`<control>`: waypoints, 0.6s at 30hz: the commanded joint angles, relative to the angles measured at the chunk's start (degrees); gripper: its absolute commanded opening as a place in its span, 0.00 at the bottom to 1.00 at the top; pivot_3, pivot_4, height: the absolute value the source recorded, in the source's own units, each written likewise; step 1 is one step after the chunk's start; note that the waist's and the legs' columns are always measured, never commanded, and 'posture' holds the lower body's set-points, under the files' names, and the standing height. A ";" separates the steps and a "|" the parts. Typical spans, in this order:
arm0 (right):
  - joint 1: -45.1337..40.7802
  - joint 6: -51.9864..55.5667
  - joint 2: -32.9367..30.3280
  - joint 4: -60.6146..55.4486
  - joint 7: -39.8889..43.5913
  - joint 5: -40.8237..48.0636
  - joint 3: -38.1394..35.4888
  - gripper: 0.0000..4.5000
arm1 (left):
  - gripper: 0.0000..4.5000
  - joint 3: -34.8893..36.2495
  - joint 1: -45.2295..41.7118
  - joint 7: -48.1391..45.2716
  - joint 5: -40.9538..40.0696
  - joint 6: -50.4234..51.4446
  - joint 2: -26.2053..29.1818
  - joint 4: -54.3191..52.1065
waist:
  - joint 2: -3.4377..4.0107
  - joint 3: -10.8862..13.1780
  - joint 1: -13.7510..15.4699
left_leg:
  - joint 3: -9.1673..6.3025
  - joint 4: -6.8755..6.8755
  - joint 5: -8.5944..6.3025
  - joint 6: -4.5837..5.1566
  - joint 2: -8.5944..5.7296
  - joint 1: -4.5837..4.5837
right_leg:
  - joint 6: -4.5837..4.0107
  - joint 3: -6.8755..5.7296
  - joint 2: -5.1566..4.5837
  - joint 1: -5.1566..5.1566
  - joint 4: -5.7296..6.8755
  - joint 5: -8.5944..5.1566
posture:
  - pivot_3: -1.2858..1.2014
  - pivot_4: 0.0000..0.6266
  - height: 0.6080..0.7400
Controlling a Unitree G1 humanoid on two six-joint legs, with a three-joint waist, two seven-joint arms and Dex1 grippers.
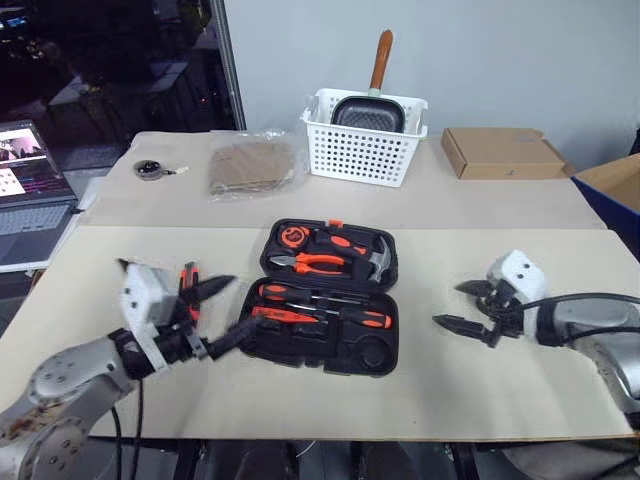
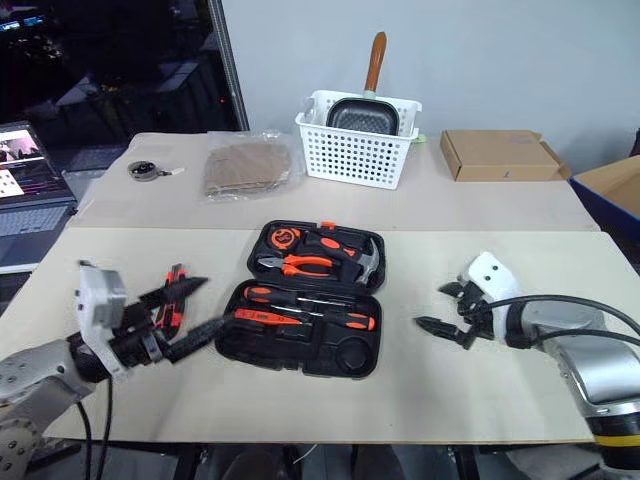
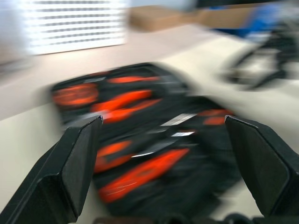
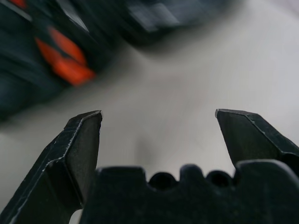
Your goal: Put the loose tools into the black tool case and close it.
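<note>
Where legible at all, no lettering.

Looking along the left gripper, its two black fingers spread wide apart at lower left and lower right, nothing between them. Beyond, across the middle of the frame, the black tool case lying open on the pale table, blurred orange-handled tools inside. Upper left, a white perforated basket; top centre, a brown cardboard box; upper right, a blurred dark gripper shape.
</note>
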 commanded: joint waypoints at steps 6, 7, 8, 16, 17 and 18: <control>-1.50 -9.24 4.21 -8.08 12.21 11.07 -3.73 1.00 | 1.00 7.24 -11.96 34.81 -1.92 33.09 -6.92 0.36 | -0.25 0.08 0.70 | -0.05 0.00 0.01 -0.01 -0.01 0.12 | 0.08 -0.06 -0.15 0.18 -0.04 0.06 | 0.52 0.24 1.00; -1.74 -9.31 4.57 -8.53 12.89 11.68 -3.48 1.00 | 1.00 7.94 -14.73 36.88 -2.14 37.47 -8.26 0.65 | -0.24 0.08 0.85 | -0.07 0.00 0.03 -0.04 -0.02 0.13 | 0.08 -0.08 -0.12 0.20 -0.03 0.08 | 0.52 0.24 1.00; -2.07 -9.37 4.78 -8.90 13.41 11.92 -3.08 1.00 | 1.00 8.09 -17.88 37.89 -1.83 42.36 -9.10 1.12 | -0.25 0.09 0.86 | -0.07 0.01 0.05 -0.06 -0.03 0.18 | 0.07 -0.08 -0.12 0.22 0.02 0.09 | 0.52 0.24 1.00; -2.55 -9.87 5.63 -9.80 13.23 10.80 -1.21 1.00 | 1.00 2.52 -29.99 44.13 4.01 53.40 -12.49 14.18 | -0.29 0.08 0.32 | -0.04 -0.15 0.06 -0.11 -0.07 0.29 | -0.07 -0.01 -0.09 0.20 0.07 0.14 | 0.52 0.24 1.00; -2.42 -9.83 5.67 -9.98 12.99 10.85 -1.25 1.00 | 1.00 1.73 -30.85 43.81 4.97 53.40 -12.52 16.06 | -0.29 0.08 0.41 | -0.04 -0.16 0.07 -0.12 -0.07 0.26 | -0.08 -0.02 -0.09 0.16 0.07 0.13 | 0.52 0.24 1.00; -2.28 -9.81 5.69 -10.28 12.68 10.85 -1.29 1.00 | 1.00 1.14 -31.61 43.33 5.78 53.40 -12.38 17.81 | -0.30 0.09 0.51 | -0.04 -0.16 0.08 -0.14 -0.07 0.23 | -0.09 -0.04 -0.11 0.13 0.08 0.13 | 0.52 0.24 1.00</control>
